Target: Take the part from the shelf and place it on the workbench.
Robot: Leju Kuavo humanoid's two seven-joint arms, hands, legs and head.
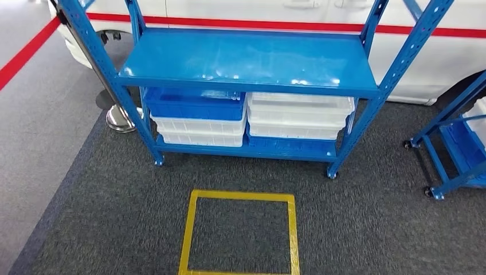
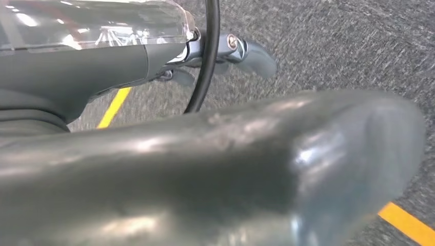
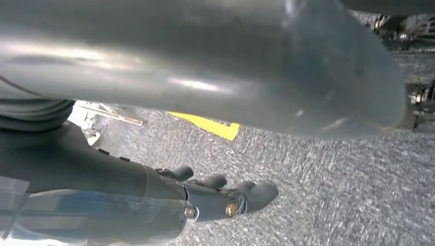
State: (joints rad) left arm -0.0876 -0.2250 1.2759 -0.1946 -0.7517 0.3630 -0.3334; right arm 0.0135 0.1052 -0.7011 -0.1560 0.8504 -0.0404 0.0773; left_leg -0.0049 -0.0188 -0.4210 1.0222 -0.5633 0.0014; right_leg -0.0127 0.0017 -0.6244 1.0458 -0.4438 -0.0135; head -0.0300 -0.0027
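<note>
Left hand (image 2: pixel 241 54) – right hand (image 3: pixel 225 197) – fingers extended, empty

Crates (image 1: pixel 246 117) under shelf (image 1: pixel 246 60)

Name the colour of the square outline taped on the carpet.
Yellow square outline, clearest in the head view.

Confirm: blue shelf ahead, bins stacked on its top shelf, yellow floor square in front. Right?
Not quite. The bins are stacked on the bottom level, under the top shelf, which is bare, as the head view shows. The shelf is blue, and the yellow floor square lies in front.
</note>
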